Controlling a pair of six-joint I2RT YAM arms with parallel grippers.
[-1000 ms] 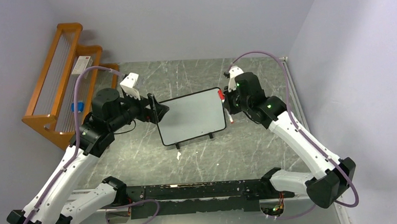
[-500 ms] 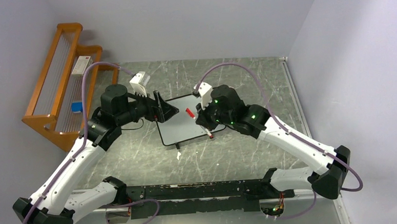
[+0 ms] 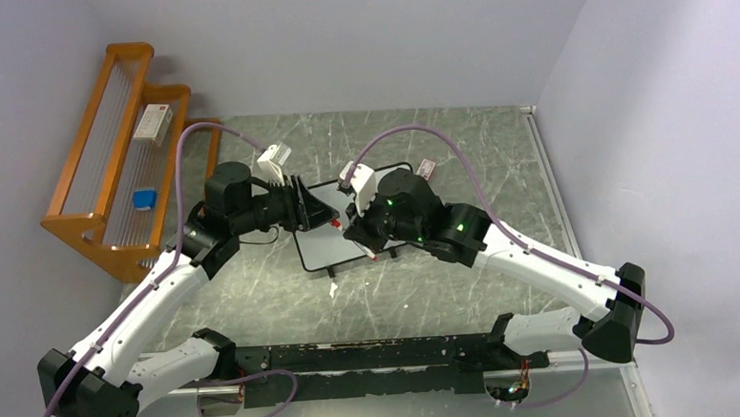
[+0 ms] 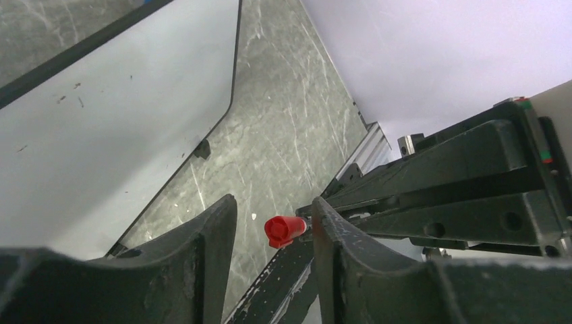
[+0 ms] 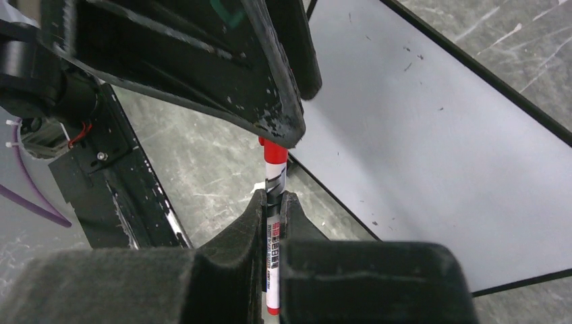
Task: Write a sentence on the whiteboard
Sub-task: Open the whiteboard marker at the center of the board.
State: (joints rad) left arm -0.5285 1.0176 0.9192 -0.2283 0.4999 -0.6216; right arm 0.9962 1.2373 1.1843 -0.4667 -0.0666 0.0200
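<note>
Right wrist view: right gripper pinched the marker; its cap sat at 12 o'clock inside the spread jaws of the left gripper. Off-centre closing might twist it loose.

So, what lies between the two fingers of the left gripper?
The red cap of the marker held by the right gripper; the left wrist view shows it.

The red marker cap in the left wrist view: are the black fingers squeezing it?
No, the red marker cap sits between the left gripper's open fingers, a gap beside it.
</note>
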